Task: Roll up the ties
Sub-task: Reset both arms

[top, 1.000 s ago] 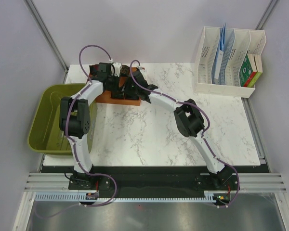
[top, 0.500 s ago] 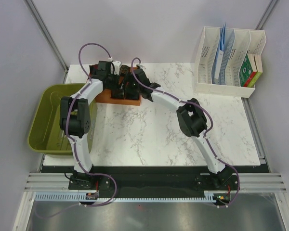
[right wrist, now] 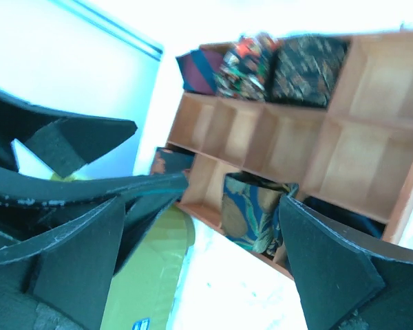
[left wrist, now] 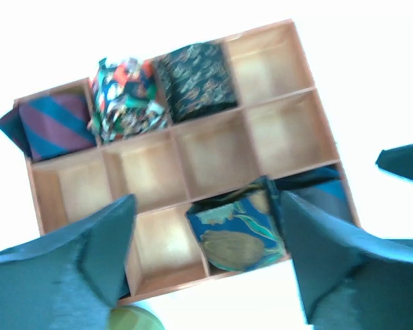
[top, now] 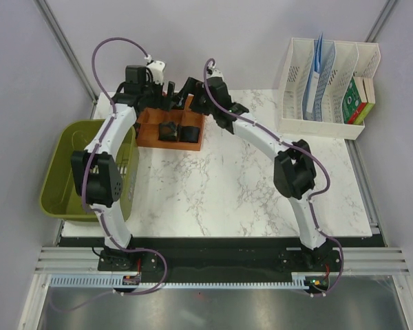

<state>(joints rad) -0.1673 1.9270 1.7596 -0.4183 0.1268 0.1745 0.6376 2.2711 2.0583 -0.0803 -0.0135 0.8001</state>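
Ties [left wrist: 237, 230] are sitting rolled in a wooden box [left wrist: 279, 130], one dark roll [left wrist: 320, 189] half hiding behind the left end effector [left wrist: 206, 199]. It and the right end effector [right wrist: 199, 206] are hovering wide open, empty.

A brown wooden box [top: 146, 130] with little rooms sits at the far left of the white marble table [top: 227, 185], and two dark rolled ties [top: 168, 130] lie side by side in its near row. The left gripper [top: 168, 97] and the right gripper [top: 191, 94] hang close together over the back edge of the box, with purple cables [top: 96, 55] looping up from both arms. A green bin [top: 55, 172] is on the table on the left, and a white rack [top: 299, 82] on the far right holds blue papers [top: 318, 69] and a green and red packet [top: 358, 102].
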